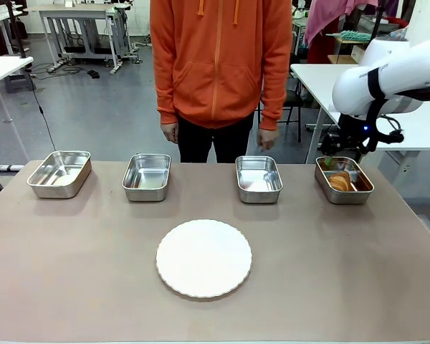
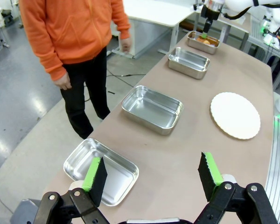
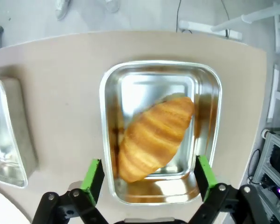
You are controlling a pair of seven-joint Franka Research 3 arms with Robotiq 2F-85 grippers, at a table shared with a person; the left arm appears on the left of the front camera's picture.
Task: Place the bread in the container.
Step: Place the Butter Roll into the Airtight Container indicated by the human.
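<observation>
The golden-brown croissant lies slantwise inside the far-right steel container, also seen as the croissant in the container from the front. My right gripper hovers directly above it, open, fingers spread either side of the croissant and nothing between them. From the front the right gripper hangs just over the container's back left corner. My left gripper is open and empty past the table's left end, out of the front view.
Several steel trays line the table's far edge. A round white plate sits at mid-table. A person in an orange hoodie stands behind the table, hands at their sides.
</observation>
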